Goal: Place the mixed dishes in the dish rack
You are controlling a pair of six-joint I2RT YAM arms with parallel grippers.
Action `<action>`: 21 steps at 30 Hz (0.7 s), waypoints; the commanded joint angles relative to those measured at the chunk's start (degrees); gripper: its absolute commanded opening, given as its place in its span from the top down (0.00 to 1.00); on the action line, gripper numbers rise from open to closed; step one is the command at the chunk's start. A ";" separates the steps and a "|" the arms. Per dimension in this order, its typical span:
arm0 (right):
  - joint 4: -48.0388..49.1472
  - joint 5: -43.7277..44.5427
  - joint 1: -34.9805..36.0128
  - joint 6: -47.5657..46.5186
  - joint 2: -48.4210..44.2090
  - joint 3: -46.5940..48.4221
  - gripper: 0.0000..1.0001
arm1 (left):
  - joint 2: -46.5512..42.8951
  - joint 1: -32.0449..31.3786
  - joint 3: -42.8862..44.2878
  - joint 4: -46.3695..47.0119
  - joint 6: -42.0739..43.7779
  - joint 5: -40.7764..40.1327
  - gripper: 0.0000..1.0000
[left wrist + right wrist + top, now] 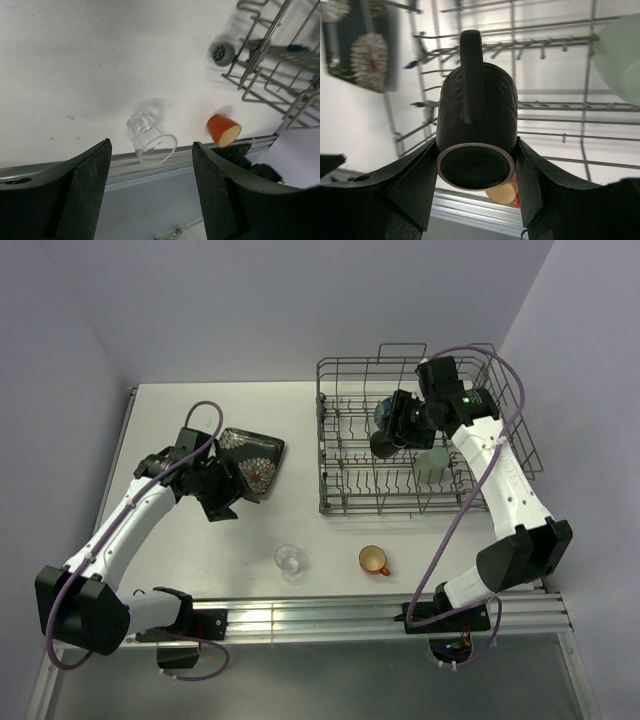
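Note:
My right gripper [398,430] is shut on the dark brown mug [384,444] and holds it over the grey wire dish rack [340,502]. In the right wrist view the mug [476,125] sits between the fingers, handle up and base towards the camera. The pale green cup [432,462] stands in the rack; a dark-blue bowl [384,410] shows partly behind the gripper. My left gripper [222,502] is open and empty beside the dark flowered square plate [252,458]. The clear glass [288,559] and the orange mug [374,560] stand on the table.
In the left wrist view the glass [150,140] and the orange mug [223,130] lie ahead of the open fingers, with the rack's corner [270,65] at the upper right. A metal rail [330,615] runs along the table's near edge.

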 commanded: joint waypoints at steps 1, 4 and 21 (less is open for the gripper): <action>-1.63 6.68 0.35 -1.95 0.96 2.20 1.00 | 0.84 -2.20 0.71 -0.36 3.67 -0.57 0.29; -1.72 8.71 0.43 -1.16 2.02 1.41 1.00 | 0.40 -2.21 -1.49 1.75 3.49 1.89 0.29; -2.77 13.19 2.37 0.42 5.36 -2.54 1.00 | 4.71 -2.21 0.53 1.23 7.35 2.78 0.29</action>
